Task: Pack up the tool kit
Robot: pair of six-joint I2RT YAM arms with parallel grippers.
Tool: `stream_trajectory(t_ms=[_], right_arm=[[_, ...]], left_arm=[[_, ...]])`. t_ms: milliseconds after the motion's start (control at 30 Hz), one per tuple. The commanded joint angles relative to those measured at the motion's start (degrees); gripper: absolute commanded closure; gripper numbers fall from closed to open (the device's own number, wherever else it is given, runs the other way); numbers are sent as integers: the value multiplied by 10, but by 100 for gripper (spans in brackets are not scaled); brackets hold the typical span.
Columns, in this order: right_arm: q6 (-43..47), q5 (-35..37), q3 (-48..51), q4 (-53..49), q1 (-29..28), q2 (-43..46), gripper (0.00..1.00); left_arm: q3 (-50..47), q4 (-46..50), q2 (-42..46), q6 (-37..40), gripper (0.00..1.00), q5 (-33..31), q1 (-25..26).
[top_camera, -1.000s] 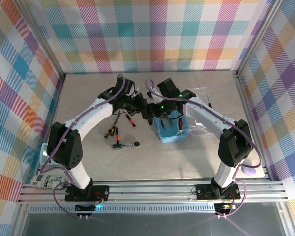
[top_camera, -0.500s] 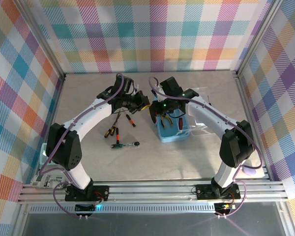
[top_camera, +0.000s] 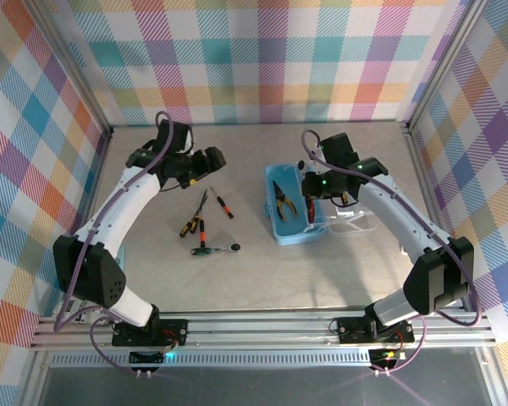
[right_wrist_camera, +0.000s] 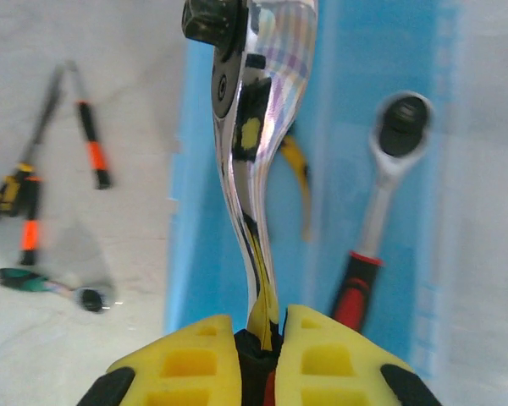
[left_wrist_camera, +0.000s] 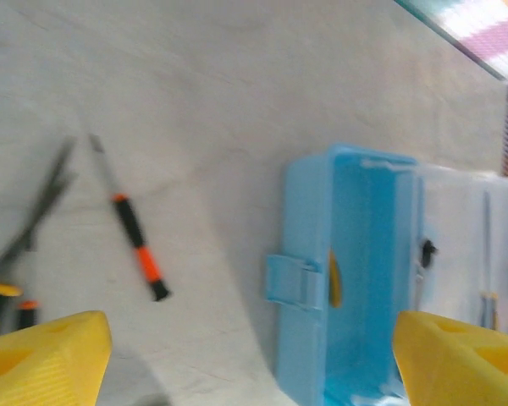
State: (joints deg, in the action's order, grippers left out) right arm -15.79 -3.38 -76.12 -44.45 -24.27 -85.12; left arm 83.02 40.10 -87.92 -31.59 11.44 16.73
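Observation:
The light-blue box [top_camera: 295, 230] of the tool kit stands open right of centre, with pliers [top_camera: 282, 200] inside it. My right gripper [top_camera: 313, 198] hangs over the box, shut on the handle of a chrome ratchet wrench [right_wrist_camera: 245, 127]. In the right wrist view its fingertips [right_wrist_camera: 261, 338] clamp the handle, and a second ratchet [right_wrist_camera: 381, 194] with a red and black handle lies on the box floor. My left gripper [top_camera: 209, 160] stands open and holds nothing, up left of the box. In the left wrist view its yellow fingers [left_wrist_camera: 42, 359] sit wide apart above the table.
Loose tools lie on the table left of the box: an orange and black screwdriver [top_camera: 224, 205], yellow and black handled tools [top_camera: 190, 226] and a small green-handled ratchet [top_camera: 216, 249]. The clear lid [top_camera: 356, 218] lies open to the right of the box. Checked walls close in the table.
The grippers met at the centre, both on the wrench. The left one has opened and pulled back to the left. The right one has shut on the wrench and carried it over the box.

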Motion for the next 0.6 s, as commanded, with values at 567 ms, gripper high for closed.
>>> stream_trajectory(t_ms=[567], right_arm=[[-16,197,9,-36,-2,-90,100]], left_arm=[[-67,41,29,32,12,-29,-6]])
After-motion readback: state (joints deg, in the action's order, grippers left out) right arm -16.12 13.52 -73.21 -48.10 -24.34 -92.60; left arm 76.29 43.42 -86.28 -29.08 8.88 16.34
